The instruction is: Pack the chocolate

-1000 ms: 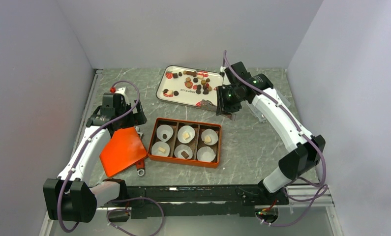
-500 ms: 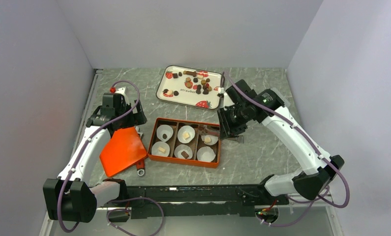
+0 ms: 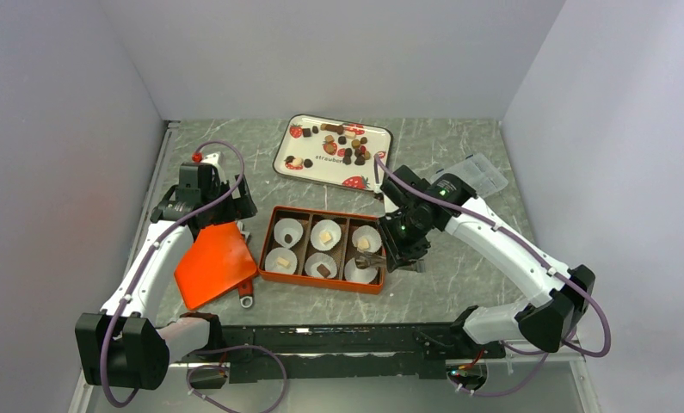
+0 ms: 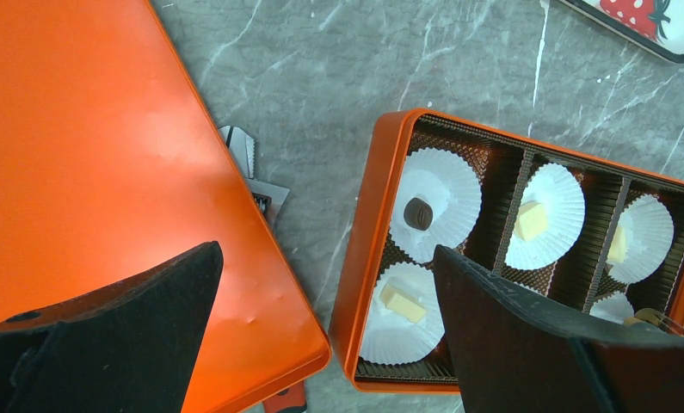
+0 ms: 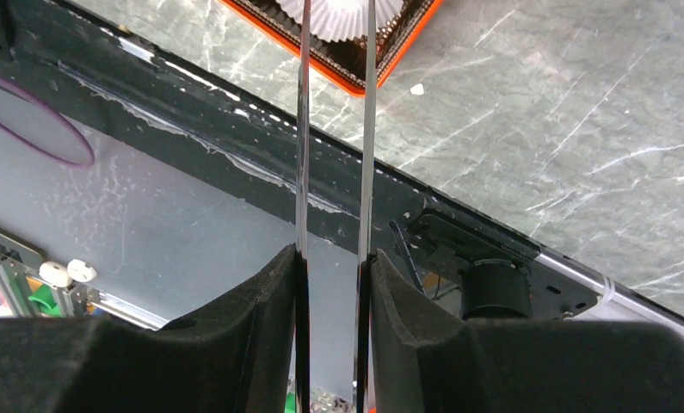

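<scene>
The right pincer is clamped on a pair of thin tweezers, its pads pressing the two blades close together. It hangs over the right end of the orange box, and the tweezer tips reach down to the near-right paper cup. A small brownish piece shows at the tips. I cannot tell whether the blades grip it or whether it lies in the cup.

The left pincer hangs with its fingers wide apart and holds nothing. One finger is over the orange lid, the other over the left part of the box.

The box lies on the table with three compartments side by side, each holding two white pleated cups. The far-left cup holds a dark round piece. A cream block lies in the far-middle cup, and others like it lie in the far-right and near-left cups. The near-middle cup holds a dark square.

Most of the chocolates are loose on the white tray with red strawberry prints, which lies on the far side of the box and apart from it.

The lid lies flat just left of the box. A metal tool with a toothed tip pokes out from under its edge.
</scene>
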`<state>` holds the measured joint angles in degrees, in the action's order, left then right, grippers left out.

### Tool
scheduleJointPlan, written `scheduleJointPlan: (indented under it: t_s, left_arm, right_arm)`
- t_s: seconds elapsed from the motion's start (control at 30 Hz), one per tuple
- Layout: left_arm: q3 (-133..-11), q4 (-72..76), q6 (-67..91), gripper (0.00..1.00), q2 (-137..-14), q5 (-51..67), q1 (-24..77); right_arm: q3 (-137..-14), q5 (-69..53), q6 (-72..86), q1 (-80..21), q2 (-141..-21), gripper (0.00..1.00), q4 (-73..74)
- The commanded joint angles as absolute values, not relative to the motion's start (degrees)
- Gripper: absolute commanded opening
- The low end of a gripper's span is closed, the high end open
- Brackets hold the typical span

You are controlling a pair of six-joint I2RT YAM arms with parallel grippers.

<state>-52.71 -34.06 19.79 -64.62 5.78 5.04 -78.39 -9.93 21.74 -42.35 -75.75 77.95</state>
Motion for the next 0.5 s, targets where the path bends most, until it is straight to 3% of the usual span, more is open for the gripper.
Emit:
scheduleJointPlan:
  t_s: [0.0, 0.47]
  left_arm:
    - [-52.6, -32.6, 20.0, 0.99, -63.9, 6.3, 4.7]
    - [-52.6, -32.6, 20.0, 0.99, -64.3, 6.1, 4.7]
  right_arm:
    - [-76.4, -9.5, 23.1, -42.9, -74.2, 0.33, 76.0]
    - [-75.2, -9.5, 23.6, -43.0, -75.2, 0.47, 72.7]
